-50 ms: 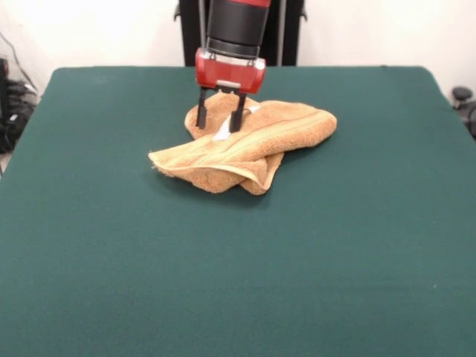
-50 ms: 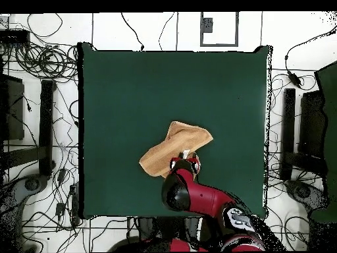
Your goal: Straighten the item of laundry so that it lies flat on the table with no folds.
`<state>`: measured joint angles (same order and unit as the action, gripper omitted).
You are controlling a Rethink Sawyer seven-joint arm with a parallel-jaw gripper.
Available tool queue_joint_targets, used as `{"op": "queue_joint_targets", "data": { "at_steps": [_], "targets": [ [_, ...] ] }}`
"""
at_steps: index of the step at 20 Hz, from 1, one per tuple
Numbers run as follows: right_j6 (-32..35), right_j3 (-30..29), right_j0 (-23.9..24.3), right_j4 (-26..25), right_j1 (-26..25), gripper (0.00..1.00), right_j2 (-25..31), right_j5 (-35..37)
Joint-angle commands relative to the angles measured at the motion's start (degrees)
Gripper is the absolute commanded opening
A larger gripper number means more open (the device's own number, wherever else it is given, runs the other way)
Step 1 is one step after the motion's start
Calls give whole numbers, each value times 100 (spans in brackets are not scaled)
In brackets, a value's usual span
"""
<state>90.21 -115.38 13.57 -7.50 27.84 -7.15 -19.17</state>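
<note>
Front view shows the dark green tabletop (image 1: 111, 260) carrying the red and black arm (image 1: 236, 30) plunging straight down over the crumpled, folded-over orange-tan towel (image 1: 245, 152) toward its far middle, the pincer (image 1: 219, 120) spread apart, tips touching the cloth beside a white tag (image 1: 222, 134).

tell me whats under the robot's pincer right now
The open pincer stands over a crumpled orange-tan terry towel, with a white tag between its fingers. The towel's folds hide its lower layers and the dark green table beneath.
</note>
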Motion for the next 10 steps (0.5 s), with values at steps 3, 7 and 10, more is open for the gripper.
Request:
{"op": "queue_joint_targets", "data": {
  "at_steps": [3,7,10],
  "targets": [
    [1507,-155,-186,158,-113,100,710,-308],
    [1421,-148,-273,267,-14,100,629,-91],
    [1416,-163,-243,302,45,100,658,79]
  ]
}}
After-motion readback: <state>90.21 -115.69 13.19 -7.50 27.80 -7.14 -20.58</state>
